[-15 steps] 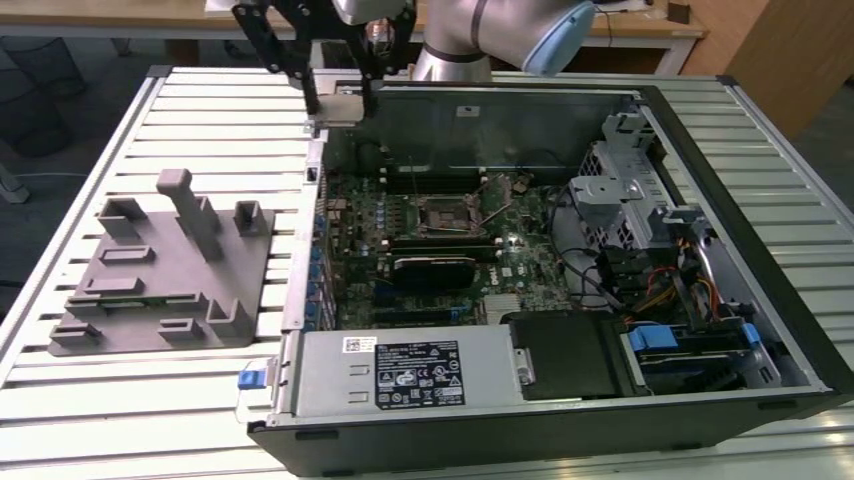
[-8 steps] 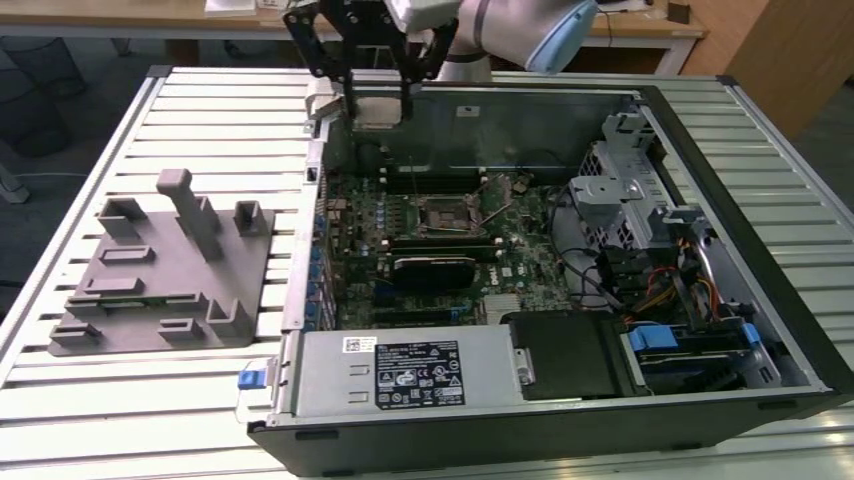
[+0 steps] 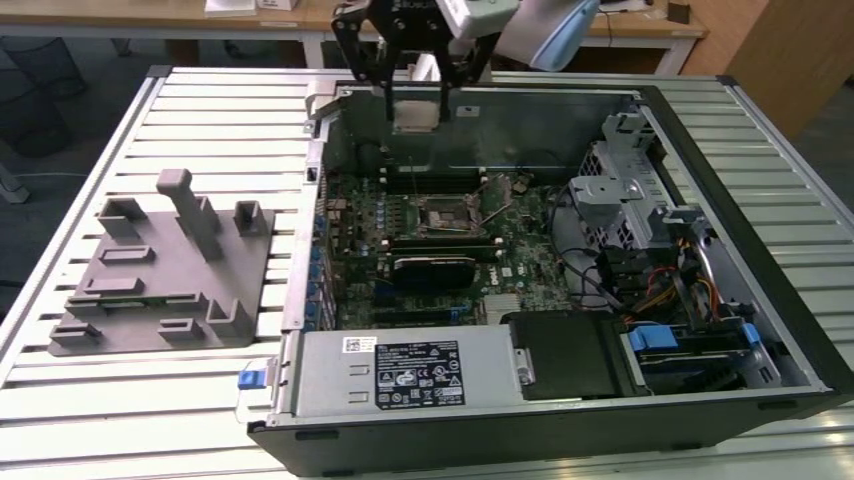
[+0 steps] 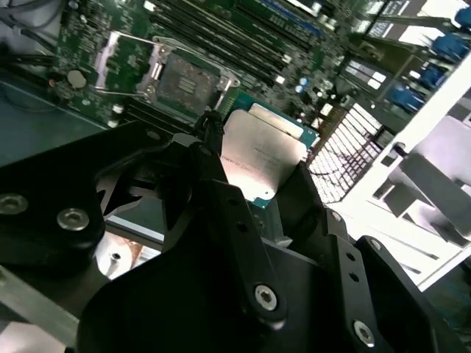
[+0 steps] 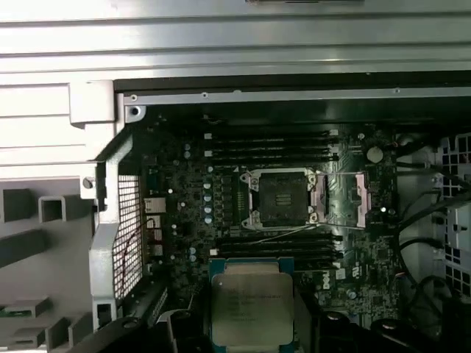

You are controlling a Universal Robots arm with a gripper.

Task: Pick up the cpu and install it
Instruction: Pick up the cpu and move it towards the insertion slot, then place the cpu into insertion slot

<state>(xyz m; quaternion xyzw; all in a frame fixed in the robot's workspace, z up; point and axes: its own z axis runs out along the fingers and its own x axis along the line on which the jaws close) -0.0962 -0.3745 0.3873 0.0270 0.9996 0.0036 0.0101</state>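
My gripper (image 3: pixel 418 112) hangs high over the far wall of the open computer case (image 3: pixel 747 200), shut on the cpu (image 3: pixel 416 114), a flat square chip with a silver top. Both wrist views show the cpu (image 4: pixel 261 158) (image 5: pixel 250 305) pinched by its edges between the black fingers (image 4: pixel 213 151). On the motherboard below lies the black square socket (image 3: pixel 445 213) (image 5: pixel 283 197) (image 4: pixel 184 77), bare, with its metal frame (image 5: pixel 360 198) swung open to one side. The cpu is well above the socket and apart from it.
A grey fixture block (image 3: pixel 160 270) with upright posts stands on the slatted table at the exterior view's left. Inside the case are memory slots (image 5: pixel 272 143), a power supply (image 3: pixel 387 370) at the near side, and a drive cage (image 3: pixel 627 190) with cables at the exterior view's right.
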